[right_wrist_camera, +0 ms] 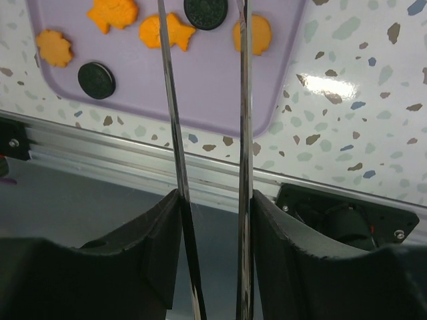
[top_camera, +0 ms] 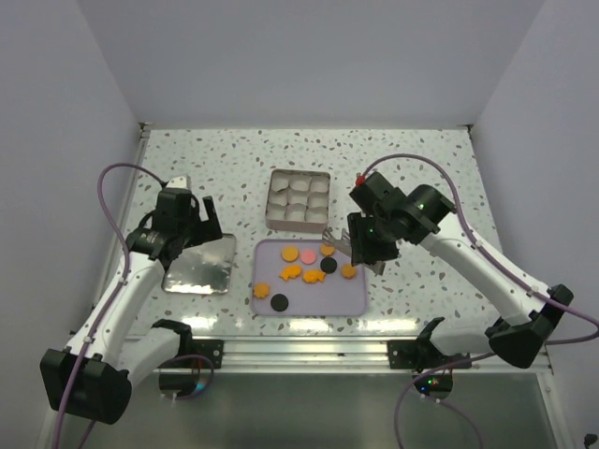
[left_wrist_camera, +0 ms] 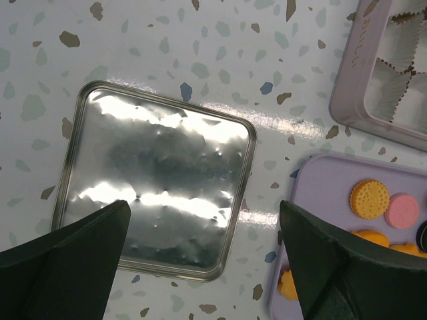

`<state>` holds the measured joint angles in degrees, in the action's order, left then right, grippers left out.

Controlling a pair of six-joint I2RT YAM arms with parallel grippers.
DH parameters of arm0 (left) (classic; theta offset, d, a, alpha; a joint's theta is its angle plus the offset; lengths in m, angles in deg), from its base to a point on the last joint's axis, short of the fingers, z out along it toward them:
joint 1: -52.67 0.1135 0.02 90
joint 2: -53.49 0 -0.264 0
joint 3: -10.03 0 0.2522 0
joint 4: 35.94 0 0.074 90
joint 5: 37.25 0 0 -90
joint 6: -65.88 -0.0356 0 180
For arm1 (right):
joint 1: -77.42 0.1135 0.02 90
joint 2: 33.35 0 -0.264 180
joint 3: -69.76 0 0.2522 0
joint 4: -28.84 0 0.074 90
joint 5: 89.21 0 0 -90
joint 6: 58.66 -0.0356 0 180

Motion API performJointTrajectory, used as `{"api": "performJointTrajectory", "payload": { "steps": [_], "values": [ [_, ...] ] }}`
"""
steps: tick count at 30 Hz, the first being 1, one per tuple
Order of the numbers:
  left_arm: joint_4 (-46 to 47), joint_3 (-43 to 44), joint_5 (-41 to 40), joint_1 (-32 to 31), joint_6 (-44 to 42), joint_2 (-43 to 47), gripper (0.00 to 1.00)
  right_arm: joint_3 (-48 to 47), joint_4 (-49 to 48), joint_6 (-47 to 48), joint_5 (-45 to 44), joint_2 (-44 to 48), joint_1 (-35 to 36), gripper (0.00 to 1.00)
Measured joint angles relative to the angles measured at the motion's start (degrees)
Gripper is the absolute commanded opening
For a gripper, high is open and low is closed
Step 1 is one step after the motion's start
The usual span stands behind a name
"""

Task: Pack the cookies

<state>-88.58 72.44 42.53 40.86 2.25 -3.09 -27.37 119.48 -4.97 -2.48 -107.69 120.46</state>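
Several cookies lie on the lavender tray [top_camera: 356, 301]: orange ones [top_camera: 290, 253], a pink round [top_camera: 306, 253] and two black rounds [top_camera: 328, 265] [top_camera: 279, 301]. My right gripper [top_camera: 365, 238] is shut on metal tongs [top_camera: 337, 242], whose tips hang over the tray's far right by an orange cookie [top_camera: 328, 249]. In the right wrist view the tong blades [right_wrist_camera: 243, 100] stand apart above an orange fish cookie [right_wrist_camera: 150, 30] and a black one [right_wrist_camera: 205, 10]. My left gripper [top_camera: 192, 220] is open and empty above the tin lid [top_camera: 199, 264].
The square metal tin [top_camera: 299, 198] with white compartments stands behind the tray. The shiny lid [left_wrist_camera: 153, 193] lies flat left of the tray [left_wrist_camera: 320, 200]. An aluminium rail [right_wrist_camera: 100, 150] runs along the table's near edge.
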Motion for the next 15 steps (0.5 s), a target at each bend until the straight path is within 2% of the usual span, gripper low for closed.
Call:
{"api": "performJointTrajectory", "payload": {
  "steps": [7,15],
  "values": [
    [0.1,0.0,0.0,0.0,0.0,0.2,1.0,1.0,0.0,-1.1,-0.3,-4.2,3.8,0.48],
    [0.2,0.0,0.1,0.0,0.0,1.8,1.0,1.5,0.1,-1.0,-3.3,-9.1,4.6,0.49]
  ]
}}
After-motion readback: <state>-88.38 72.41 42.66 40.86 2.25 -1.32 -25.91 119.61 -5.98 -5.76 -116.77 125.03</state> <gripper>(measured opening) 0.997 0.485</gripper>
